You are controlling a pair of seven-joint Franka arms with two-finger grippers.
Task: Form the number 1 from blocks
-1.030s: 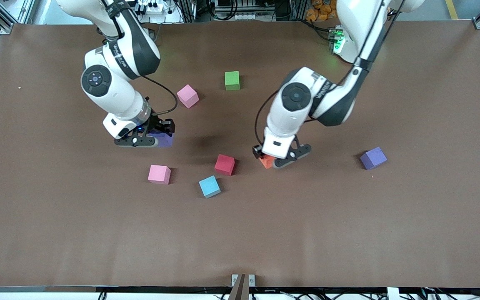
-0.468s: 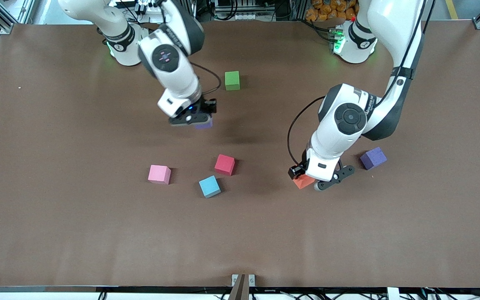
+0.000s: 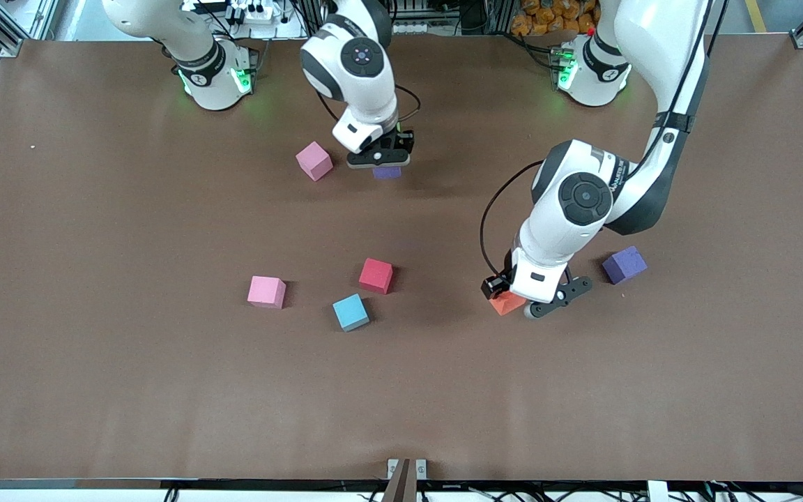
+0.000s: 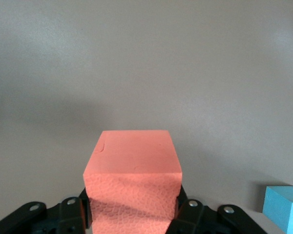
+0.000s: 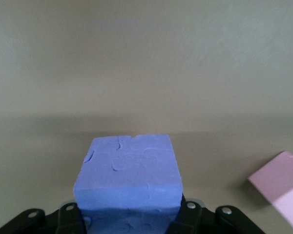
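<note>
**Brown table, both grippers loaded**

Brown table surface [image 3: 95, 390] carries loose blocks. The right gripper [image 3: 380, 159] is clamped on a purple block [image 5: 128, 175], over the table near a pink block [image 3: 314, 161]. The left gripper [image 3: 523, 300] is clamped on the orange block [image 4: 133, 183], high over the table near the second purple block [image 3: 624, 265]. Red block [image 3: 376, 275], light blue block [image 3: 350, 312] and second pink block [image 3: 266, 291] lie mid-table, nearer the front camera.

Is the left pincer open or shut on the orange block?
Shut on it: in the left wrist view the left pincer has both fingers pressed against the orange block sides.
</note>
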